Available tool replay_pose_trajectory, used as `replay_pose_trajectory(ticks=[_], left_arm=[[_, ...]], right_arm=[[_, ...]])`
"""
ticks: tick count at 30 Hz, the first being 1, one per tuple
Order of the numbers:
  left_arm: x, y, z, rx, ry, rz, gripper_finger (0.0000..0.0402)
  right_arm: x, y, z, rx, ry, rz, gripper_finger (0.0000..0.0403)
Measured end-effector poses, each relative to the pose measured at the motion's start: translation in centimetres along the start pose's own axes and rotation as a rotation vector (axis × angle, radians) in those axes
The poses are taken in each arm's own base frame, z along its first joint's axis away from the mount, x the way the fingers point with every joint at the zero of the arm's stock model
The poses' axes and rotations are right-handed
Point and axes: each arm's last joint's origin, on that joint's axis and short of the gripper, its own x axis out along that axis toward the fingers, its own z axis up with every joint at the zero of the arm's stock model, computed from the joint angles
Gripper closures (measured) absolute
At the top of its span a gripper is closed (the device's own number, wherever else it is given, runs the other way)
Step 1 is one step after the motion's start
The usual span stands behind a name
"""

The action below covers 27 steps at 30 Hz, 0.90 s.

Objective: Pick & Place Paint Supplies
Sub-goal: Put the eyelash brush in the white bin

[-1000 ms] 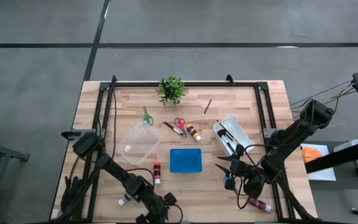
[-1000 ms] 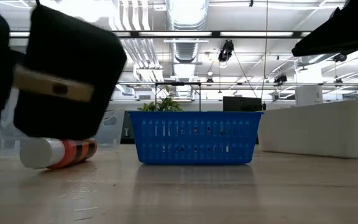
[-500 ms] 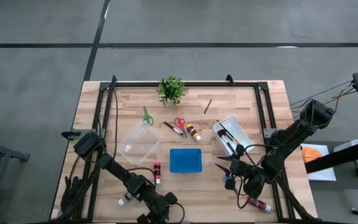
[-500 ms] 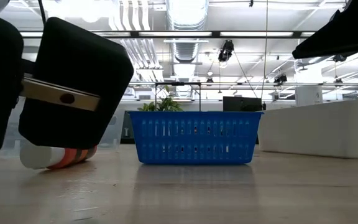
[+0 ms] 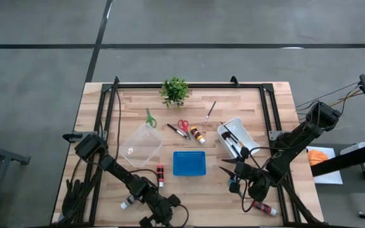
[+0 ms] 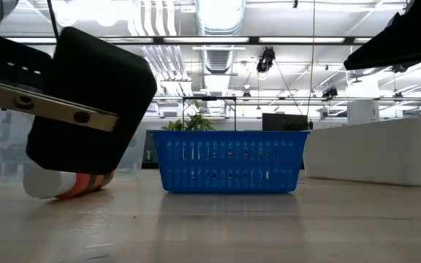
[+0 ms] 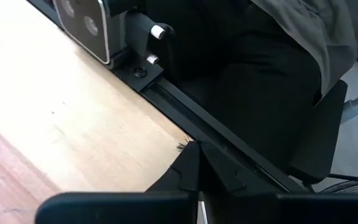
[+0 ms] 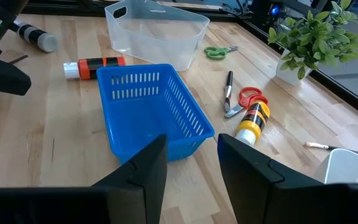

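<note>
Fig.: L gripper (image 7: 197, 152) clenched, left of blue basket (image 5: 189, 163), robot-side; load unclear, so lift slowly & verify grip. R gripper (image 8: 191, 149) parted, empty, right of basket

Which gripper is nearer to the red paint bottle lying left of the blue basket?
Left. The left gripper is just in front of the red paint bottle, near the table's front edge. The right gripper is beyond the blue basket, farther away.
</note>
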Motion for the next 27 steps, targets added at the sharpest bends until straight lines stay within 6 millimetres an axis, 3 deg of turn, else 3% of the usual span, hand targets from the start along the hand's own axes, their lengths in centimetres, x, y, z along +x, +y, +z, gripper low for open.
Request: replay_pose_trajectory(ticks=[14,27], left_arm=[[-1.3,-0.3,1.2,0.103,-0.006,0.016,0.0397],[-7.0,-1.4,6.1,0.365,-0.194,0.247,0.0398]], right_arm=[[0.0,-0.2,-0.3,0.002,0.003,-0.004,0.0261],[0.1,-0.2,-0.4,-0.015,0.001,-0.008,0.0261]])
